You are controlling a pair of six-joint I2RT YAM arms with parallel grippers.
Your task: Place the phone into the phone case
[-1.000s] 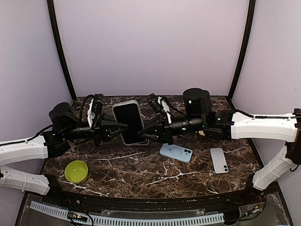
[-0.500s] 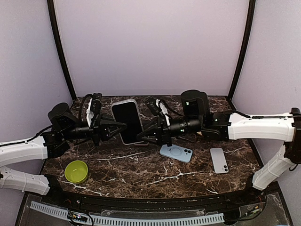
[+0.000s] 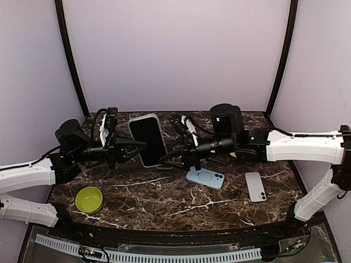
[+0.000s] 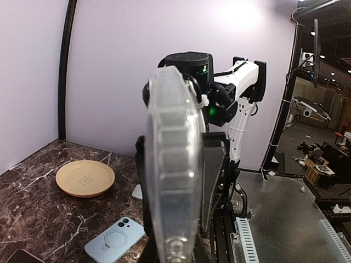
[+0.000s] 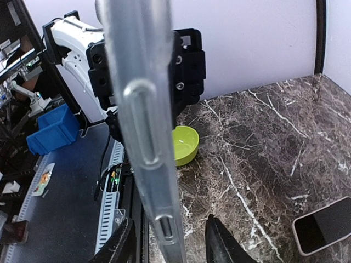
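Phone: the phone (image 3: 148,139) was up off the bench (image 3: 164,200), toward the back, between my two arms, with its dark screen turned to the overhead camera.
Phone case: a clear phone case (image 4: 173,164) ran along the phone's edge in my left wrist view; I could not tell whether it was fully seated.
Left fingers: my left fingers (image 3: 131,144) were closed tight on the phone's left side, carrying it.
Right fingers: my right fingers (image 5: 222,241) stood apart, one on each side of the phone's right edge, with a gap showing on both sides.
Below the phone: a light blue phone (image 3: 205,177) lay flat just under my right wrist.
Farther right: a pale phone (image 3: 255,186) lay face down.
Near left corner: a green bowl (image 3: 89,199) sat well apart from everything else.
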